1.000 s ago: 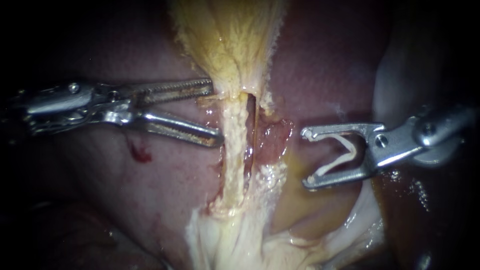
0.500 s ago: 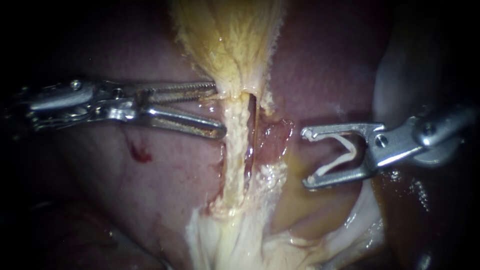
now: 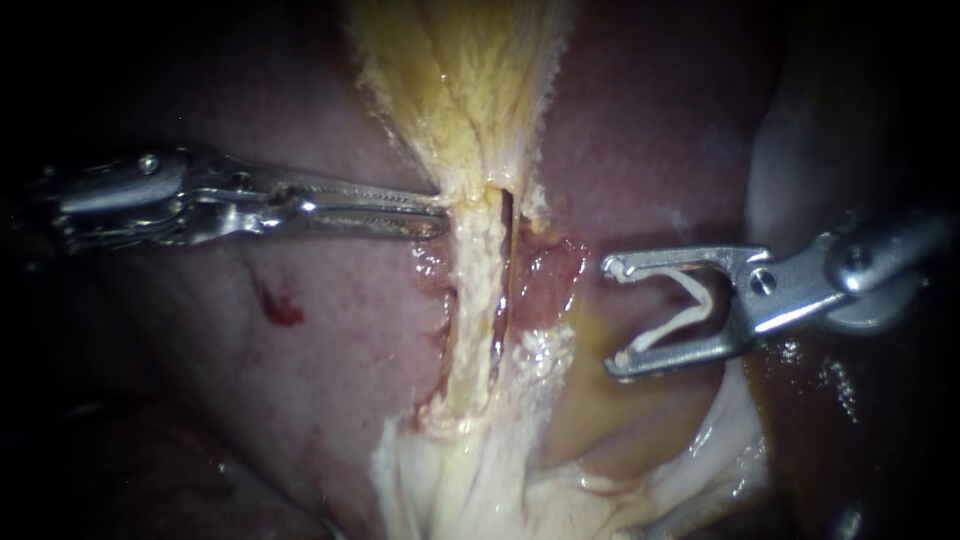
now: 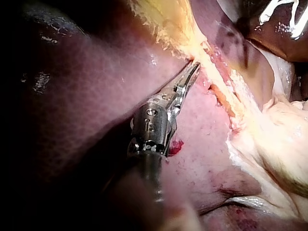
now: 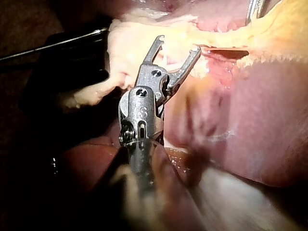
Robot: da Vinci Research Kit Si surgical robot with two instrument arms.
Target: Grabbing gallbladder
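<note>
The left instrument (image 3: 440,213) has its jaws pressed nearly together, pinching the edge of the yellow gallbladder (image 3: 460,90) right at their tips, where it narrows to a stalk. The right instrument (image 3: 615,315) has jaws spread wide, holding an open white clip (image 3: 670,328) between them, apart from the gallbladder, over pink liver (image 3: 330,340).
</note>
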